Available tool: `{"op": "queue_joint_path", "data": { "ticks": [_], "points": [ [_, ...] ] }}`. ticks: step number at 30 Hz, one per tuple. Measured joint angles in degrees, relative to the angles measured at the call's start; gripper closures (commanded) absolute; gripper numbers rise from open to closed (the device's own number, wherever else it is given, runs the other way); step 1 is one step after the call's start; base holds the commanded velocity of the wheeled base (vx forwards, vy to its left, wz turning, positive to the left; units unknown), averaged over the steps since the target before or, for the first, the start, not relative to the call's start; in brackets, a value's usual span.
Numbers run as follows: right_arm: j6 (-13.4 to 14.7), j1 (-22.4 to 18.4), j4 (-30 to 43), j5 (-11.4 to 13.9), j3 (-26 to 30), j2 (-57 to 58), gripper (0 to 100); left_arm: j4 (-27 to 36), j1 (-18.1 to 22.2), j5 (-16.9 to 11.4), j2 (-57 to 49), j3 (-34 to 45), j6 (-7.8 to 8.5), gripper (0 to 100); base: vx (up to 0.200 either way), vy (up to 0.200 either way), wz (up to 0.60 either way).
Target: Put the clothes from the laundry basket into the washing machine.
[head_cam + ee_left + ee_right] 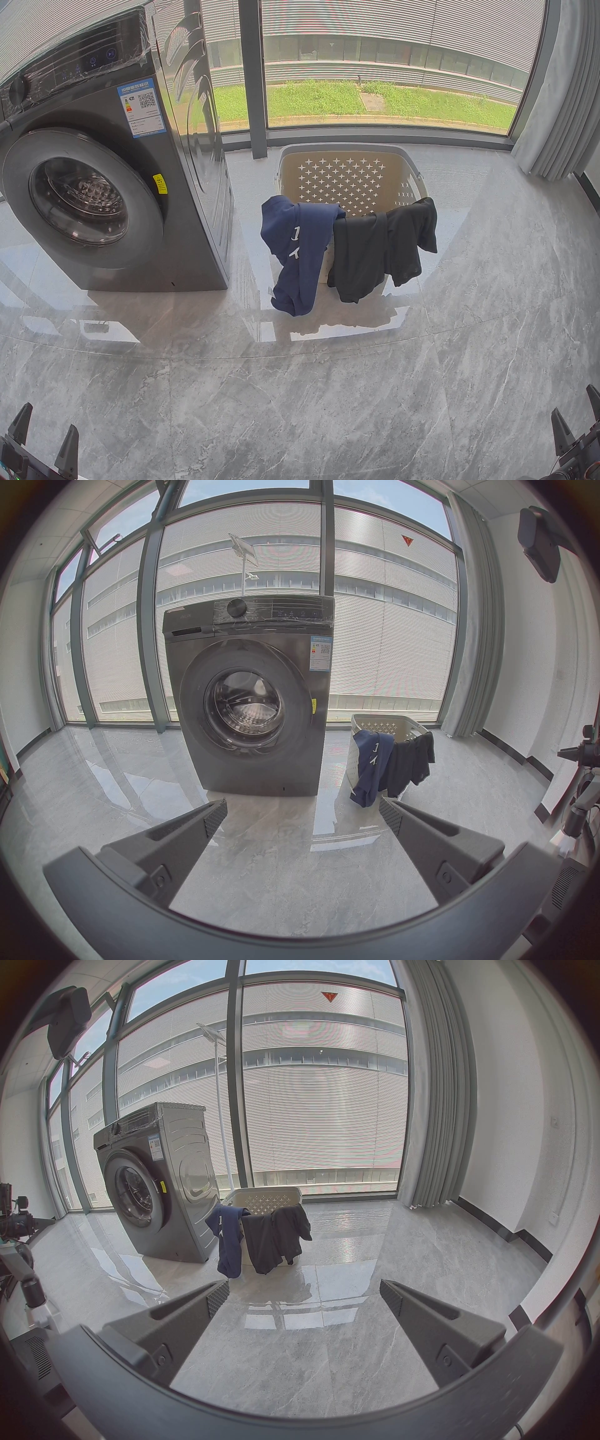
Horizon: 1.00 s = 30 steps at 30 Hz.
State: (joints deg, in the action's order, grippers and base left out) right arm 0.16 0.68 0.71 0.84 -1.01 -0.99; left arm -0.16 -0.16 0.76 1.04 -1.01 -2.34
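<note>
A beige laundry basket [350, 172] [387, 722] [265, 1197] stands on the floor by the window. Over its near rim hang a navy garment [297, 250] [370, 766] [228, 1238] and a black garment [381, 247] [409, 761] [272, 1235]. Left of it stands the dark grey washing machine [106, 156] [250, 692] [156, 1179] with its round door [78, 200] closed. My left gripper [44, 434] [303, 820] is open low at the near left, far from the basket. My right gripper [578, 415] [303, 1300] is open at the near right, holding nothing.
Glossy grey marble floor [300, 387] stretches between me and the basket. A tall window [387, 69] with a dark post [253, 75] runs behind the basket. Grey curtains [562, 112] hang at the far right.
</note>
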Motion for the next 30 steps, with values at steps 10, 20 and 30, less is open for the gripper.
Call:
{"op": "queue_joint_path", "data": {
  "ticks": [10, 20, 30],
  "points": [
    [0.0, -0.02, -0.02, 0.02, 0.0, 0.0, 0, 0.0, -0.02, 0.02, 0.0, 0.0, 0.07, 0, 0.2, 0.0, 0.0],
    [0.0, -0.02, -0.05, 0.02, 0.0, 0.0, 0, 0.0, -0.05, 0.02, 0.0, 0.0, 0.07, 0, 0.06, 0.0, 0.0],
    [0.02, 0.0, 0.0, 0.02, 0.0, 0.0, 0, 0.0, -0.02, 0.0, 0.0, 0.0, 0.1, 0, 0.0, -0.16, 0.0]
  ]
}}
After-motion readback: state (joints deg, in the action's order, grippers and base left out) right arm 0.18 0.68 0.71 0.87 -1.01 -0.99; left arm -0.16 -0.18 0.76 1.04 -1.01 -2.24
